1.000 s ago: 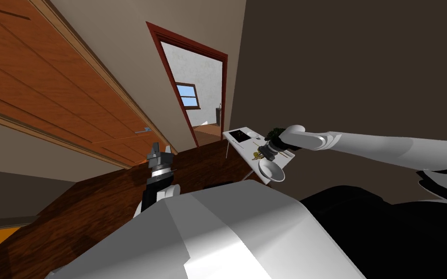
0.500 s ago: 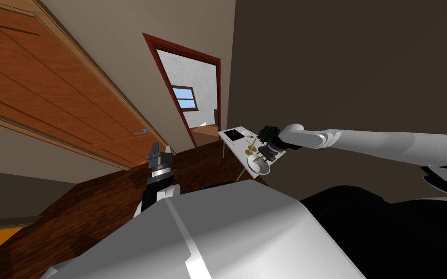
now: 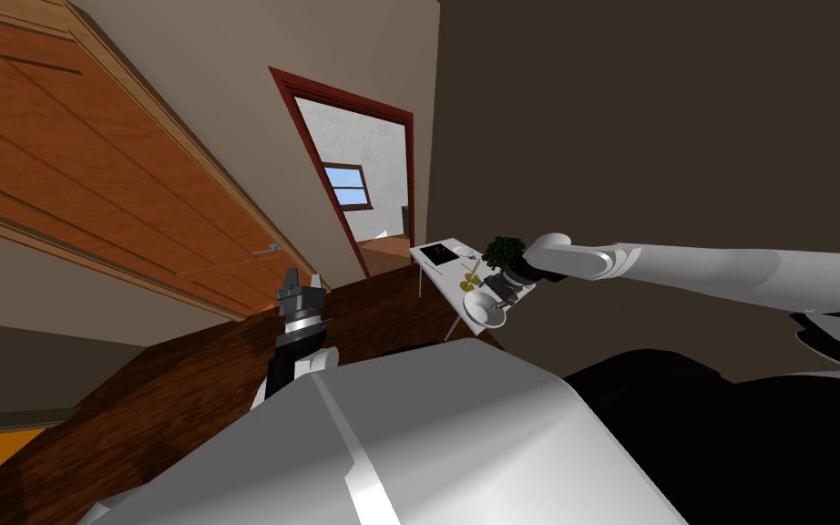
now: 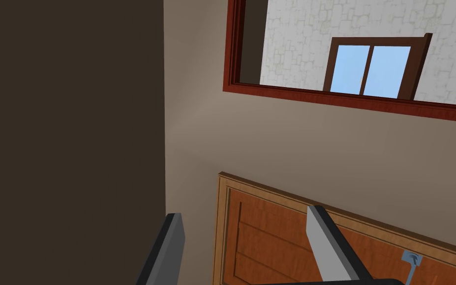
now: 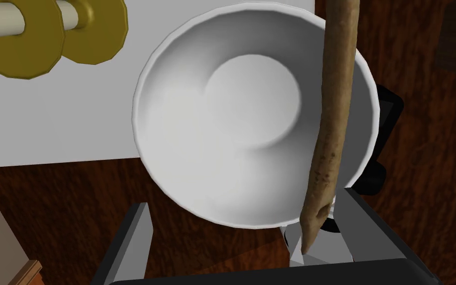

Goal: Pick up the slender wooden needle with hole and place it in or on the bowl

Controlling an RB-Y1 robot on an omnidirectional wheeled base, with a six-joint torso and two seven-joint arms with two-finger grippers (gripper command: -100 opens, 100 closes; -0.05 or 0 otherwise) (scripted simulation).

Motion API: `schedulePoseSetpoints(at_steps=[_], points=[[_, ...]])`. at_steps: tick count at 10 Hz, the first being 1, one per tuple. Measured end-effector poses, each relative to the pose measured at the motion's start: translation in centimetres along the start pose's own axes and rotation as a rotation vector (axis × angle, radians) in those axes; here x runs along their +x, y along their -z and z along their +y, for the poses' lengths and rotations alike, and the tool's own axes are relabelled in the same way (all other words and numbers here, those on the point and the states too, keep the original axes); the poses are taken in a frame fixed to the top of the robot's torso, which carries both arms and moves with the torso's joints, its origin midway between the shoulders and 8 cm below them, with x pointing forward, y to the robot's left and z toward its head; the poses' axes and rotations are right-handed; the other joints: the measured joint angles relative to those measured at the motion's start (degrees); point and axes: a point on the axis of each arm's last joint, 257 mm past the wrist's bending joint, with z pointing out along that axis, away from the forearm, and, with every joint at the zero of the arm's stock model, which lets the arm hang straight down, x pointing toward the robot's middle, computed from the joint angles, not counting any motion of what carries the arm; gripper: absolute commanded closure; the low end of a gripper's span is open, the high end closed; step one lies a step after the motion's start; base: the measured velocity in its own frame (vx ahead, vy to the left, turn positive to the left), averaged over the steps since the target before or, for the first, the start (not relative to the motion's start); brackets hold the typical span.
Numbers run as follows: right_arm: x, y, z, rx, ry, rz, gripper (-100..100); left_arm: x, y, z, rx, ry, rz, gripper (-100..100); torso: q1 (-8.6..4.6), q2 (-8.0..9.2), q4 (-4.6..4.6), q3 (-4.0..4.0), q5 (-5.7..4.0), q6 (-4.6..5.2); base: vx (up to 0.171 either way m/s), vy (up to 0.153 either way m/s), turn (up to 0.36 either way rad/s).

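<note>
A white bowl [image 5: 187, 148] sits at the near end of a small white table [image 5: 49, 123], directly under my right gripper [image 5: 244, 200]. The gripper's fingers stand wide apart, so it is open. The slender brown wooden needle [image 5: 333, 123] stretches from just inside the right finger [image 5: 365, 222] across the bowl's side and rim. Only that one finger is near it. In the head view the right gripper [image 3: 497, 296] hovers over the bowl [image 3: 477, 305]. My left gripper [image 3: 300, 290] is raised beside my chest, open [image 4: 246, 215] and empty.
Two gold discs on a pale rod [image 5: 49, 29] lie on the table beside the bowl. A potted plant [image 3: 503, 249] and a black flat item [image 3: 445, 252] sit further along the table. Dark wood floor surrounds it. A wooden door [image 3: 90, 182] lies left, a red-framed doorway [image 3: 354, 164] ahead.
My right gripper has opened over the bowl, and the needle is no longer pinched between its fingers. The head camera shifted slightly early on. The left arm has not moved.
</note>
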Motion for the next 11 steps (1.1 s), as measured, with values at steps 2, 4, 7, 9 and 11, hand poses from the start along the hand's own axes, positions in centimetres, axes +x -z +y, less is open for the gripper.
schedulePoseSetpoints(at_steps=[2,4,7,9,11], points=[[-0.3,1.1,-0.6,0.0,0.001,0.003,-100,0.0,0.0,0.0,0.0,0.0,0.0,0,-0.02,0.03,0.01,0.02,0.01,-0.01,-0.02,-0.019,-0.003],[-0.4,2.3,-1.3,0.006,0.0,0.001,-100,0.0,0.0,0.0,0.0,0.0,0.0,0,-0.04,0.04,0.01,0.02,-0.01,0.0,-0.02,-0.02,-0.005],[-0.9,4.4,-2.2,0.009,0.004,0.001,-100,0.0,0.0,0.0,0.0,0.0,0.0,0,-0.04,0.06,0.02,0.04,-0.01,0.0,-0.022,-0.019,-0.004],[-1.0,5.0,-2.3,0.006,0.004,0.003,0,0.0,0.0,0.0,0.0,0.0,0.0,0,-0.01,0.02,0.0,0.01,-0.01,0.0,-0.004,-0.003,0.0],[-1.0,5.0,-2.3,0.006,0.004,0.003,0,0.0,0.0,0.0,0.0,0.0,0.0,0,0.02,-0.02,-0.01,-0.02,0.0,0.0,0.0,0.0,0.0]])
